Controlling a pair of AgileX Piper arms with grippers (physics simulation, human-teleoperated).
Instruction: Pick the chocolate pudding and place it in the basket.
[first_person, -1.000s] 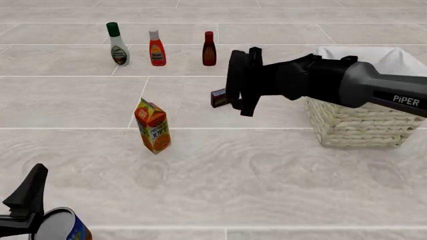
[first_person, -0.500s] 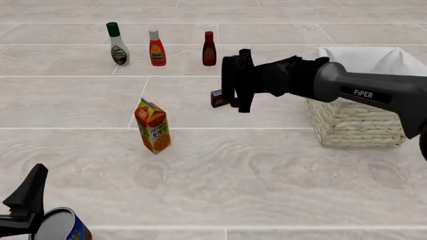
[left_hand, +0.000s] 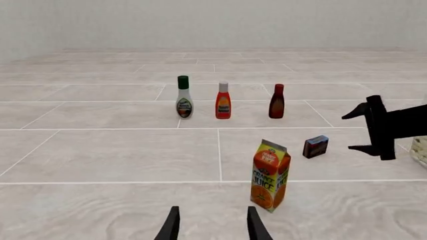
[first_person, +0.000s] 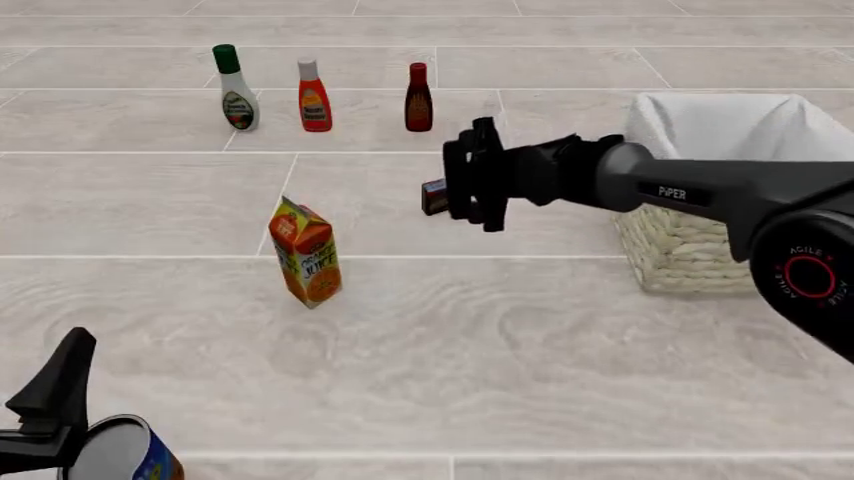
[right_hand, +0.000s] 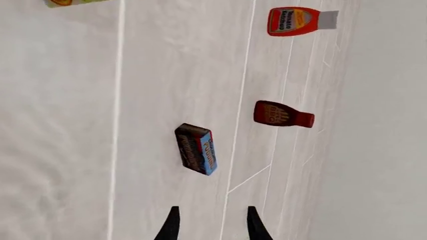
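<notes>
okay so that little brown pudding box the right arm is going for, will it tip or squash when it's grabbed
The chocolate pudding stands on a narrow edge, so a one-sided nudge could probably topple it. It looks like a small flat-faced carton, likely light and fairly stiff, though a hard squeeze might dent it. The right gripper is open and lined up short of it.

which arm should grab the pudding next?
Right. Its gripper is open beside the pudding, which sits ahead of it in its wrist view. The left gripper is at the near edge, far off.

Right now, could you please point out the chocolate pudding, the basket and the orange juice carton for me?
chocolate pudding (right_hand: 195, 148): right wrist view, its brown face.
basket (first_person: 674, 256): front view, its woven front wall.
orange juice carton (first_person: 307, 255): front view, its printed front.
</notes>
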